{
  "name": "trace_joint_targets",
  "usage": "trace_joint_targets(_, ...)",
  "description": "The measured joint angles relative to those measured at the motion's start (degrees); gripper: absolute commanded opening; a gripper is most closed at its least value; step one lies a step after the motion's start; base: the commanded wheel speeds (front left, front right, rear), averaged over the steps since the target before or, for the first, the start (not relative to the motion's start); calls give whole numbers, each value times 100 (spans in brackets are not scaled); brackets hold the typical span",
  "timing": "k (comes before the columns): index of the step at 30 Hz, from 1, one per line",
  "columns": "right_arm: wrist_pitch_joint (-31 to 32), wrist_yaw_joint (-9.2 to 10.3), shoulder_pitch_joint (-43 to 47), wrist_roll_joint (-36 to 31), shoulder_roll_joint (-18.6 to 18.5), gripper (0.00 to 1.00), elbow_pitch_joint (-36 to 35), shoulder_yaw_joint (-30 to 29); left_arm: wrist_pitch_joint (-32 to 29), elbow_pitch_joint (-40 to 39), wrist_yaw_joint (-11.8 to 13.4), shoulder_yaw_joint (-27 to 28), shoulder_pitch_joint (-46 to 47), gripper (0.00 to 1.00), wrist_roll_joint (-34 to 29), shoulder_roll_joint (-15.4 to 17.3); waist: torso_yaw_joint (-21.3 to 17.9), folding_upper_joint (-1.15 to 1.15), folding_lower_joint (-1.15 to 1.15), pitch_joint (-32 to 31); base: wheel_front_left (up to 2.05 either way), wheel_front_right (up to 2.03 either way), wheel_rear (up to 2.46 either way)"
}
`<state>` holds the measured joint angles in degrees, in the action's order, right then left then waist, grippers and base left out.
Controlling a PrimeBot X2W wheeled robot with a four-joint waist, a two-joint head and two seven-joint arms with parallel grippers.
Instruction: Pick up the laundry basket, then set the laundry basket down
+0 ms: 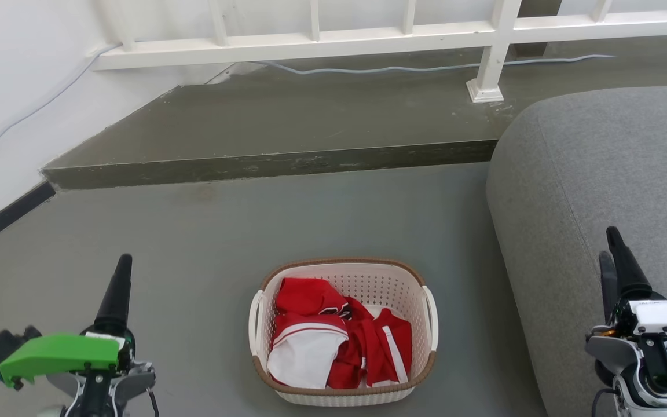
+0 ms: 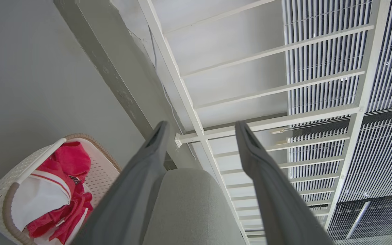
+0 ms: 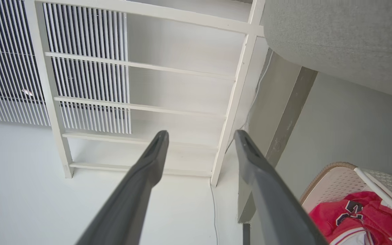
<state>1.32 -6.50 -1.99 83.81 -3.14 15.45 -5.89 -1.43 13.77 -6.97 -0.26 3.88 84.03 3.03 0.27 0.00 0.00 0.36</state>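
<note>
**Inspector:** Where is the laundry basket (image 1: 368, 285) sitting in relation to the two grippers?

**Assessor:** It is resting on the floor (image 1: 194, 243) between them. It is lying to the right of the left gripper (image 2: 201, 125) and to the left of the right gripper (image 3: 200, 133), well apart from both. Nothing is touching it.

**Inspector:** How are the fingers standing?

**Assessor:** Both grippers are holding their fingers spread, with nothing between them. Each wrist view is showing a clear gap.

**Inspector:** Why are the arms being held this way?

**Assessor:** By judgement, each arm is hovering on its own side so that each gripper can go to the nearer handle: the left handle (image 1: 254, 315) for one and the right handle (image 1: 429, 315) for the other. The spread fingers are leaving room to close round a handle. The lift is not yet beginning.

**Inspector:** Is anything bearing on that lift?

**Assessor:** The clothes (image 1: 333, 339) are lying loosely heaped inside, below the rim. The load is looking light and is likely to be staying put if both sides are rising evenly. The sofa (image 1: 600, 174) is standing near the right gripper, reaching past it toward the basket. It is probably crowding that arm, so the reach is likely needing to go inward, away from the cushion.
</note>
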Motion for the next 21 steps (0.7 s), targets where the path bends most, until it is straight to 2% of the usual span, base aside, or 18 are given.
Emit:
trace_joint_targets(11, -289, -2, -117, -877, -260, 100, -91, 274, 344, -194, 0, -368, 140, 100, -914, 244, -1, 0, 0, 21, 0, 0, 0)
trace_joint_targets(21, -583, 65, -240, -2023, -523, 100, -221, 593, 598, -335, 96, -676, 318, 100, -2115, 479, -7, 0, 0, 52, 0, 0, 0)
